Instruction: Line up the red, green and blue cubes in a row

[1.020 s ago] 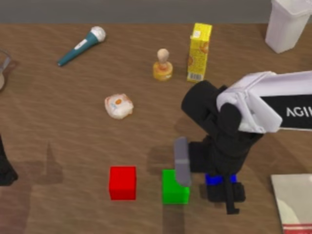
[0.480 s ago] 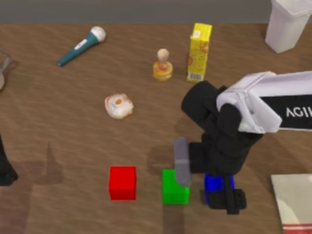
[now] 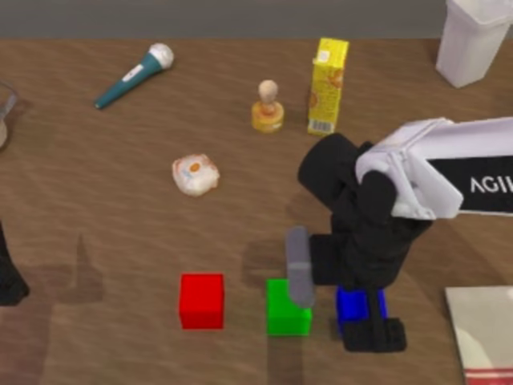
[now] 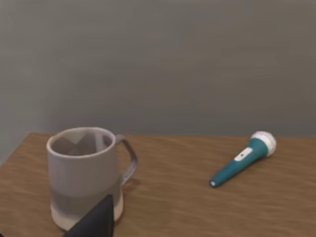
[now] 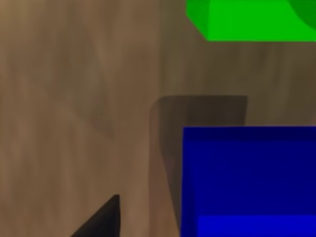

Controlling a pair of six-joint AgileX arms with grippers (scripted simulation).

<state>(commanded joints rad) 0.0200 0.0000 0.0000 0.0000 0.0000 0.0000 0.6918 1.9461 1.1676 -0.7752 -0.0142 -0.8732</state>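
Right gripper (image 3: 362,314) stands directly over the blue cube (image 3: 361,303); whether its fingers clasp or have let go cannot be told. The blue cube sits just right of the green cube (image 3: 288,314), presumably to extend the line. The red cube (image 3: 201,301) lies left of green, apart. Count: three cubes, one per colour. Left arm is parked far left of green.

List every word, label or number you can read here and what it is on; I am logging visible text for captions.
"AGI", cut off by the picture's edge: on the right arm's white casing.
Yellow carton: a printed label and small marks, too blurred to read.
Paper at the table's right edge: red stripes, no readable text.
Nothing else carries text.
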